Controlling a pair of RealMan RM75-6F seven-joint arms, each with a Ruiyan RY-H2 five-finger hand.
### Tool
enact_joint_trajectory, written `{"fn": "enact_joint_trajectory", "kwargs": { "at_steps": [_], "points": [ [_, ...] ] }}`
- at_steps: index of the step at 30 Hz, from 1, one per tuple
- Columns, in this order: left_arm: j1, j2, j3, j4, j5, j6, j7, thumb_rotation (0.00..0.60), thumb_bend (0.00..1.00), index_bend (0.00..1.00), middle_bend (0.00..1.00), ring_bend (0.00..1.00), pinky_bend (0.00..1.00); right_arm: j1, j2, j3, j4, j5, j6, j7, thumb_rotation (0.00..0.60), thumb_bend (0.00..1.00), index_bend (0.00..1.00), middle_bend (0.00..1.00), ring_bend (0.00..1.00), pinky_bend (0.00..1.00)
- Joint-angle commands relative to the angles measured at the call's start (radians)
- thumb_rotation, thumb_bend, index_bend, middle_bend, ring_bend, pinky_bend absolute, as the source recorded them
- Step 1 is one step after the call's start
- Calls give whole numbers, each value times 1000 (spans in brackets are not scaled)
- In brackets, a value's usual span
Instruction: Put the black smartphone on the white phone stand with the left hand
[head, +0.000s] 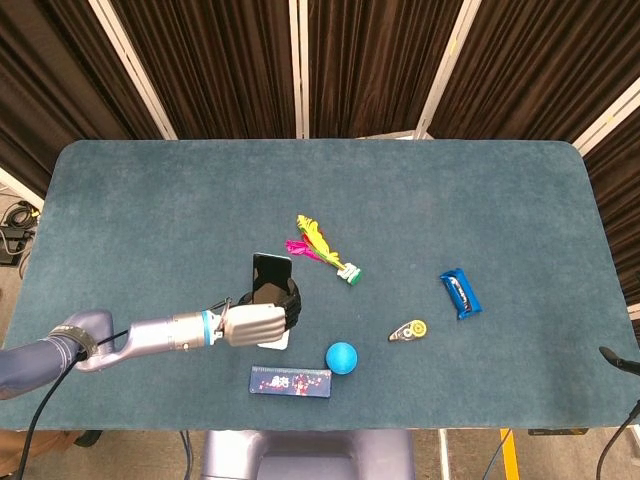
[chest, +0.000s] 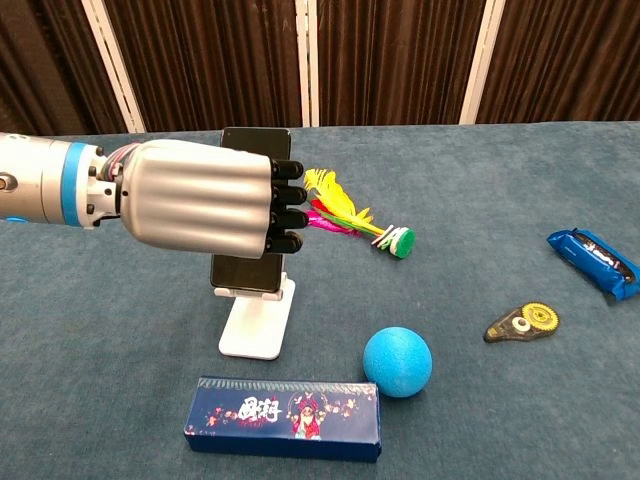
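Observation:
My left hand (head: 260, 320) (chest: 205, 198) grips the black smartphone (head: 270, 272) (chest: 250, 272), which stands upright with its fingers wrapped across the front. The phone's lower edge sits at the lip of the white phone stand (chest: 258, 325) (head: 275, 340); whether it rests on the lip I cannot tell. Most of the stand's back is hidden behind the phone and hand. Part of the right hand is at the head view's right edge.
A blue ball (chest: 397, 361) (head: 341, 357) lies right of the stand, and a dark blue box (chest: 284, 418) (head: 290, 381) in front of it. A feathered shuttlecock (chest: 350, 220), a correction tape (chest: 521, 323) and a blue packet (chest: 594, 261) lie further right.

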Motion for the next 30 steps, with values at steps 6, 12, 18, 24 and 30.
{"fn": "enact_joint_trajectory", "kwargs": {
  "at_steps": [6,12,18,24,30],
  "points": [
    [-2,-13,2,1,-8,-4,8,600,0,446,355,388,327,-1,1,0,-1,-2,1,4,600,0,0,0,0,0],
    [-2,-21,7,4,-15,-9,15,600,0,398,292,319,291,-2,3,1,0,-1,0,8,600,0,0,0,0,0],
    [-1,-15,13,-7,-30,-28,18,600,0,133,1,15,125,-2,3,1,0,-2,1,10,600,0,0,0,0,0],
    [2,-3,11,-23,-33,-16,29,600,0,71,0,0,84,-4,5,0,-2,-7,4,10,600,0,0,0,0,0],
    [30,46,-12,-82,-46,111,-20,600,0,20,0,0,63,-5,8,-2,-5,-11,5,14,600,0,0,0,0,0]
  ]
}}
